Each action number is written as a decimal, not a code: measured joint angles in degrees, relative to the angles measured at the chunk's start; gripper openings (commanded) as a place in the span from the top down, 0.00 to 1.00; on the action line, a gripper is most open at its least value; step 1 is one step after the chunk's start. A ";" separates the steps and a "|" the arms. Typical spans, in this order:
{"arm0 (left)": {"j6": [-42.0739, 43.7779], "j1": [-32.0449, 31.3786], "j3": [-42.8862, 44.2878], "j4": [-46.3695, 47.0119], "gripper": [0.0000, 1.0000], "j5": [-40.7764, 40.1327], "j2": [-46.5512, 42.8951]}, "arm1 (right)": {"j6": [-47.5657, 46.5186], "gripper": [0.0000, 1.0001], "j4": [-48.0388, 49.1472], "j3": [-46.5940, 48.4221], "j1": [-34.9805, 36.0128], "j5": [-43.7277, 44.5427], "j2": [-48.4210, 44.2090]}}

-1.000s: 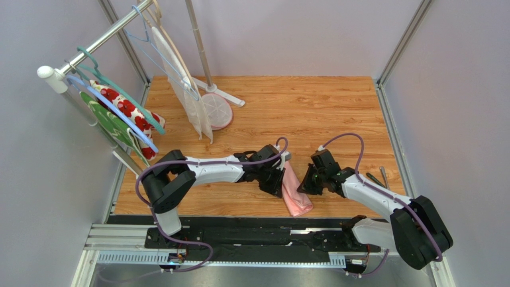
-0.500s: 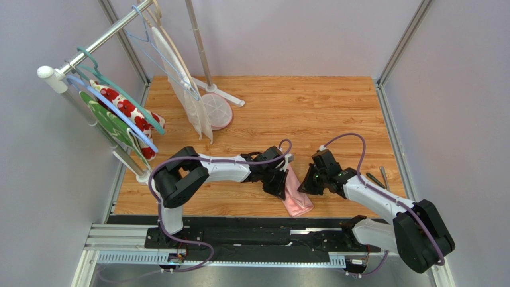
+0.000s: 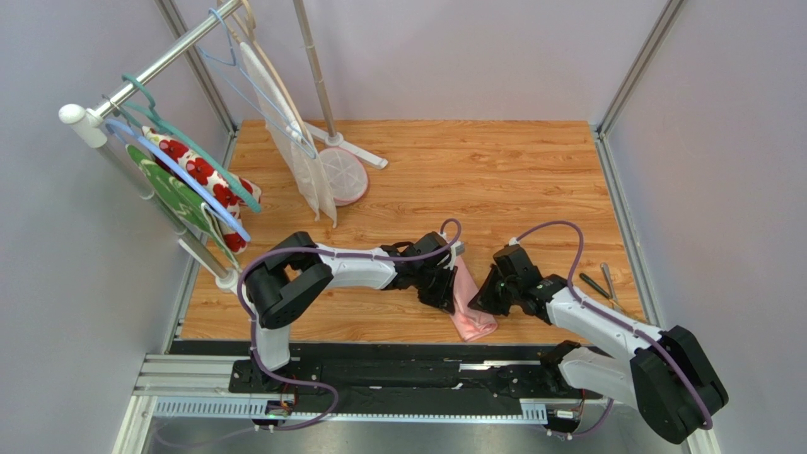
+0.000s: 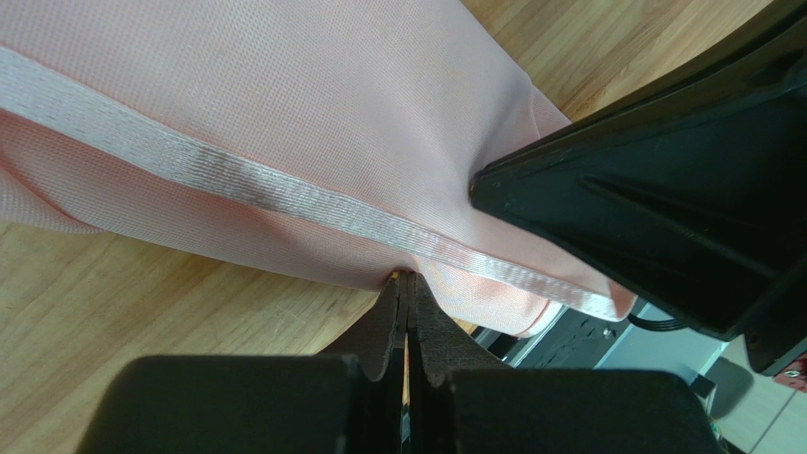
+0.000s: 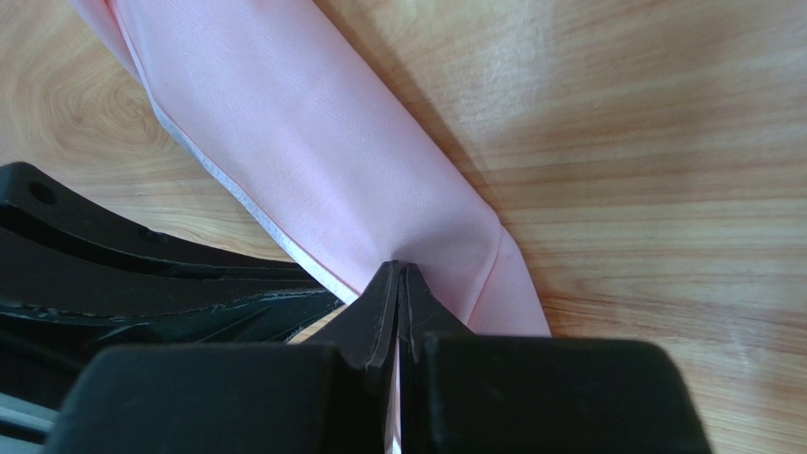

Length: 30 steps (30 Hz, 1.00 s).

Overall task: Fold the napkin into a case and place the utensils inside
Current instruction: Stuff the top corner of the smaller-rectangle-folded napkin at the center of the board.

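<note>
Nearest you, close to the table's [image 3: 530,161] front edge, the napkin [image 3: 471,320] sits between your two arms as a narrow, layered pink strip angled away from the bases. Both grippers are on it. Your left gripper [image 4: 405,280] is clenched on the strip's left side, jaws pressed together with the plain folded edge caught at their tips. Your right gripper [image 5: 399,270] is clamped on the opposite long edge, its tips nipping a small crease in the cloth. The near end rests on the wood, and the far end is not lifted clear.

You look to be mid-fold, shaping the strip into its pocket, with nothing loaded yet. The next move calls for the left hand to open before drawing back so the layers stay stacked. If you pull apart, the thin cloth will likely slide open.

Further out to the right, well apart from the cloth, the utensils [image 3: 602,281] lie by the table's edge, untouched. At the far left stands a clothes rack [image 3: 156,68] hung with a flowered cloth [image 3: 204,176] and a green cloth [image 3: 163,189].
</note>
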 measured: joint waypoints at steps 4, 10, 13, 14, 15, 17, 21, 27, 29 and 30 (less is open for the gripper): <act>-0.09 -0.17 0.00 0.20 1.00 -0.20 0.00 | 4.35 0.99 2.60 -2.27 1.88 -0.02 -0.07; -0.07 -0.31 -0.39 1.16 0.98 0.09 -0.02 | 7.58 0.99 3.54 -3.69 2.49 0.48 -2.32; 0.33 -0.31 -0.87 0.96 0.90 0.11 -0.76 | 6.19 0.99 1.55 -3.02 2.56 1.33 -3.39; 0.52 -0.31 -1.14 0.52 0.87 0.26 -1.31 | 5.46 0.99 0.72 -2.54 2.56 1.64 -3.69; 0.61 -0.31 -1.40 0.07 0.83 0.55 -2.08 | 4.50 0.99 -0.46 -1.79 2.56 2.27 -4.07; 0.48 -0.31 -2.12 -0.63 0.80 1.68 -4.37 | 2.64 0.99 -2.40 -0.42 2.54 3.28 -4.87; -0.55 -0.28 -2.40 -0.37 0.74 4.52 -8.87 | -0.50 0.99 -4.57 0.92 1.90 4.55 -6.05; -4.55 1.79 -7.48 1.97 0.70 3.56 -16.85 | -5.05 0.98 -6.82 1.51 0.68 5.44 -5.14; -5.62 3.69 -9.16 1.95 0.73 1.99 -19.52 | -6.14 0.98 -7.23 1.79 0.22 5.55 -5.14; -5.97 4.85 -9.62 1.90 0.75 1.22 -20.52 | -6.84 0.98 -7.50 2.05 -0.13 5.60 -5.14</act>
